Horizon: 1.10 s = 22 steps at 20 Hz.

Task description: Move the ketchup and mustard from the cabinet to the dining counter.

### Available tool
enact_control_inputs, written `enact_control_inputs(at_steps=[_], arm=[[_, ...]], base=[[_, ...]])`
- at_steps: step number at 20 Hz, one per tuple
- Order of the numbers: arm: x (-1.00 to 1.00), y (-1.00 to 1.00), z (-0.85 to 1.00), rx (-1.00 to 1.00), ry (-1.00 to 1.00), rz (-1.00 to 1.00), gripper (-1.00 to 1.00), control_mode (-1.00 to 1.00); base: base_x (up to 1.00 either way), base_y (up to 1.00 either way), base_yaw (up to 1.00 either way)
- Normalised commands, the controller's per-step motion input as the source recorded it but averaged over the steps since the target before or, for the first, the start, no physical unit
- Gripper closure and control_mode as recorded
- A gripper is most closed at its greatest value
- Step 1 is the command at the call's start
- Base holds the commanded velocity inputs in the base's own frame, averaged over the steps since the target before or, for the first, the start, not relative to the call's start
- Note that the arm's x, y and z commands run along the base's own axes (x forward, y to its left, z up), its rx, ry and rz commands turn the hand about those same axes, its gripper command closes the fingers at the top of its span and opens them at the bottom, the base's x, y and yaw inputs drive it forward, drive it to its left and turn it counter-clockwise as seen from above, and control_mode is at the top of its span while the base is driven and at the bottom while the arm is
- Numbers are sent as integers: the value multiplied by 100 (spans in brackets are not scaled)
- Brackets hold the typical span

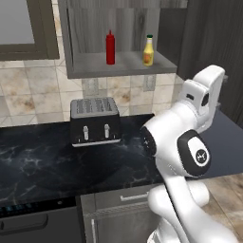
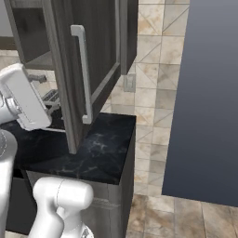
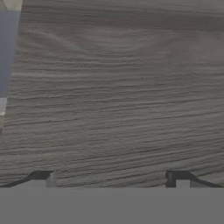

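The open cabinet (image 1: 118,64) is cut off by the top edge, its door (image 2: 88,69) likewise.

The gripper (image 3: 113,177) faces a broad surface of grey-brown wood grain, the cabinet (image 3: 118,92), which spreads ahead of it and to both sides. The grain runs in long wavy bands roughly along the line between the fingertips. The two dark fingertips (image 3: 42,176) stand far apart, one toward each lower corner, with nothing between them but the wood beyond. Whether they touch the wood cannot be told. Far off to the left of the gripper, past the panel's edge, runs a narrow blue-grey strip (image 3: 7,52), with a small patch of beige tile (image 3: 11,4) at its upper end.
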Motion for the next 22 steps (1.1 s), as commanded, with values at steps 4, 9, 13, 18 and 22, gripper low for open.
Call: enact_control_inputs(at_steps=[4,9,13,18,22], arm=[[8,40,-6,15,-24,16,-100,-100],[3,19,-3,21,-34,17,-100,-100],[0,1,-6,29,-40,19,-100,-100],[1,0,-4,36,-35,21,-100,-100],[31,0,1,39,-21,27,-100,-100]], base=[[0,0,0],[0,0,0],[0,0,0],[0,0,0],[0,0,0]])
